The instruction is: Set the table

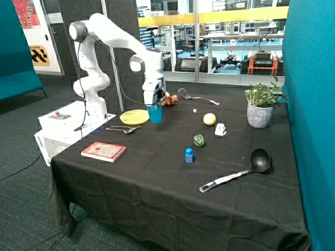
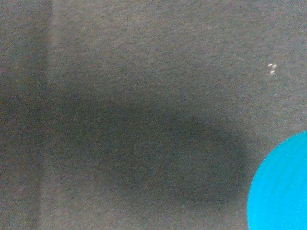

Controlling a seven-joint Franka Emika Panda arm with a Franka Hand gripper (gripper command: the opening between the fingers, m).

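Observation:
The table (image 1: 157, 188) has a black cloth top. Near its far edge lies a yellow plate (image 1: 134, 116), with cutlery (image 1: 123, 128) in front of it. My gripper holds a blue cup (image 1: 155, 114) upright right beside the plate. My gripper (image 1: 154, 103) is directly above the cup, at its rim. In the wrist view only black cloth (image 2: 120, 96) and a rounded edge of the blue cup (image 2: 283, 187) show.
Also on the table are a red book (image 1: 103, 151), a small blue bottle (image 1: 189, 155), a green pepper (image 1: 199, 140), a lemon (image 1: 209, 119), a white object (image 1: 220, 129), a black ladle (image 1: 246, 170), a spatula (image 1: 196, 97) and a potted plant (image 1: 261, 107).

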